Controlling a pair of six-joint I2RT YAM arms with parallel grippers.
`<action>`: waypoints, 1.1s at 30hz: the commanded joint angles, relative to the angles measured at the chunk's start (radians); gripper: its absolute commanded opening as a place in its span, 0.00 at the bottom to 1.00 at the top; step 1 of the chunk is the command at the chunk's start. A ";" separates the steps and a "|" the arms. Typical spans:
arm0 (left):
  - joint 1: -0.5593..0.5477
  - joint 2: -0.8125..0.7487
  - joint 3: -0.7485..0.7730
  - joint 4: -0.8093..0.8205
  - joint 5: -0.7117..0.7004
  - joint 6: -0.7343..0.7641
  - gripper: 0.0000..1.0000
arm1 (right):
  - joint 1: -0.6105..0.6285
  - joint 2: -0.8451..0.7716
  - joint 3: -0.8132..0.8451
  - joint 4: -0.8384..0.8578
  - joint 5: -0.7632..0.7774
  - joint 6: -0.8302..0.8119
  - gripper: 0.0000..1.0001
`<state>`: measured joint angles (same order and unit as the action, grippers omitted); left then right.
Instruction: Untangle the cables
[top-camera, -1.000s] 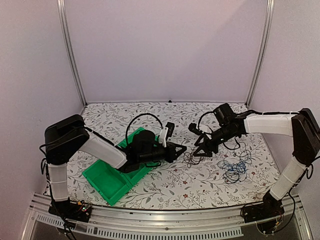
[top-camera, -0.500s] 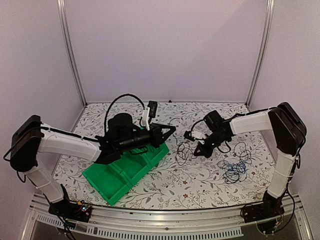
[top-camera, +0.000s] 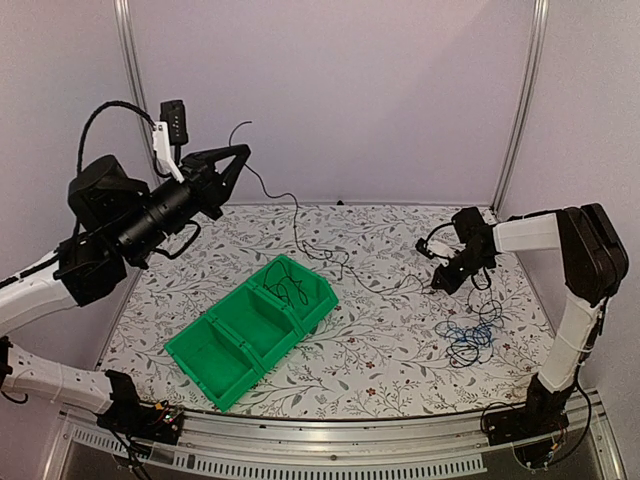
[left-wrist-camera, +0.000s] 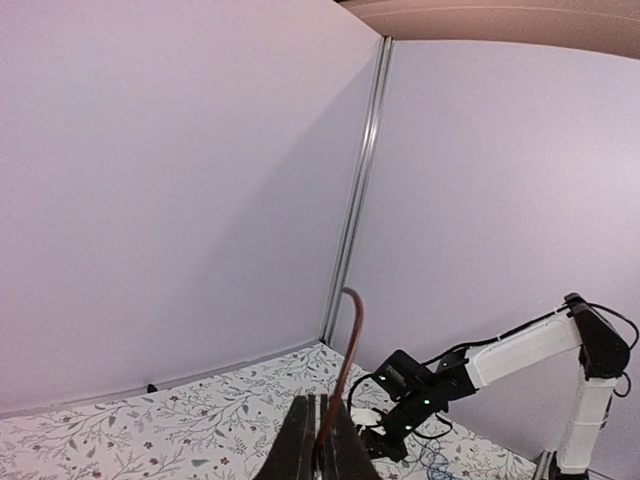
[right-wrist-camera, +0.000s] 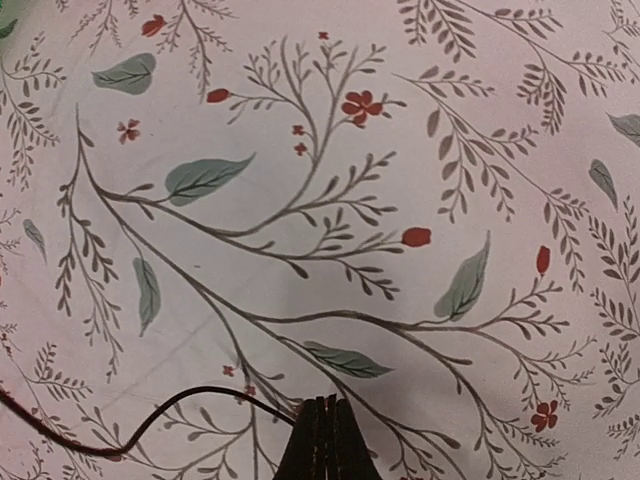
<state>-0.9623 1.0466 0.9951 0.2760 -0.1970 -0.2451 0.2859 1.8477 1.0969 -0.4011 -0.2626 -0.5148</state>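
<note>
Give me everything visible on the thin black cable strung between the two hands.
The thin black cable is a single flexible strand, far thinner than a finger. The raised left hand pinches it near one end, and a short curved tail sticks up past the fingers. From there it hangs in kinks down to the floral table, passes near the green bin, and runs along the surface to the low right hand, which is shut on it. It is not pulled straight.

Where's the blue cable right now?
In the top view, the thin blue coiled cable lies on the right side of the floral-patterned table, just nearer the camera than the right claw.
</note>
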 joint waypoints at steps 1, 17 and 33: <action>0.019 -0.084 0.093 -0.212 -0.174 0.151 0.00 | -0.050 -0.032 -0.002 -0.013 0.162 -0.040 0.00; 0.023 -0.197 0.375 -0.585 -0.456 0.261 0.00 | -0.205 -0.012 -0.017 -0.007 0.281 -0.078 0.00; 0.026 -0.126 0.309 -0.694 -0.404 0.109 0.00 | -0.205 -0.169 0.032 -0.120 -0.024 -0.064 0.04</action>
<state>-0.9504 0.8864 1.3540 -0.3973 -0.6502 -0.0826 0.0784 1.7790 1.0946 -0.4732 -0.1463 -0.5835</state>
